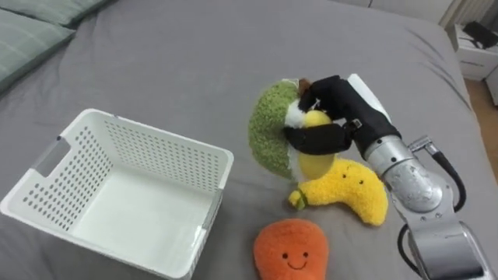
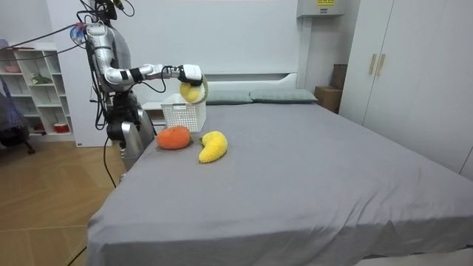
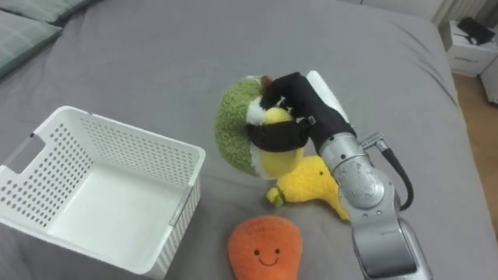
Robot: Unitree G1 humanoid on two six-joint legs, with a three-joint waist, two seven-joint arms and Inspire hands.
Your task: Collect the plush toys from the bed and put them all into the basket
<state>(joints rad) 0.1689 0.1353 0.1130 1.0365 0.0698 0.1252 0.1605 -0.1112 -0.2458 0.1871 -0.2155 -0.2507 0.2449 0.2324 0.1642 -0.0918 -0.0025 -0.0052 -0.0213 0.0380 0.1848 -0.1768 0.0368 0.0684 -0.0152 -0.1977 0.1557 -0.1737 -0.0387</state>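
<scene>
Just past the basket rim — right robot hand round green plush.

A bedroom: grey bed, pillows, white wardrobe.

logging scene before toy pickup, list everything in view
white perforated plastic basket: 1, white, empty, on the bed at left
green and yellow round plush toy: 1, green and yellow, held above the bed
yellow banana-shaped plush toy: 1, yellow, on the bed, robot's right
orange smiling plush toy: 1, orange, on the bed nearest the robot
grey-green pillows: 2, grey-green, at the bed's head
grey bed: 1, grey, under everything
right hand: 1, black, fingers curled round the held toy
</scene>
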